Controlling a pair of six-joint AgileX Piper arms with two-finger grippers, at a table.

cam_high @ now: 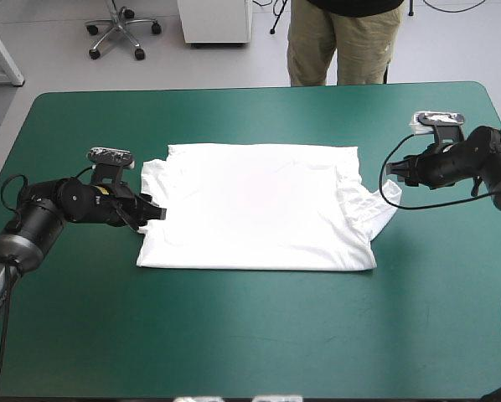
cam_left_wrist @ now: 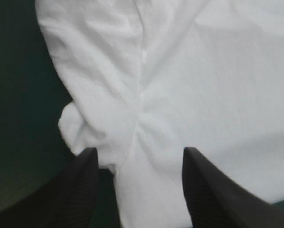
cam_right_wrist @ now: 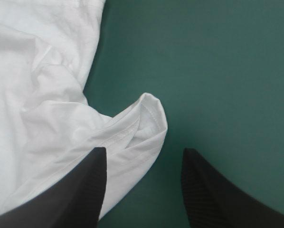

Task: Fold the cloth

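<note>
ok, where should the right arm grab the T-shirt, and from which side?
The loose sleeve poking out of the T-shirt toward the right edge of the cover. Its hem curls up off the surface, so the right gripper, jaws open, can likely pinch it coming in from that edge.

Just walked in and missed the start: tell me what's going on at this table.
Two robot arms are working on a white T-shirt that lies spread flat on the teal-green table. The left gripper is open at the shirt's edge on its side, with cloth below its fingers. The right gripper is open beside the crumpled sleeve on the other side. Neither grips anything.
</note>
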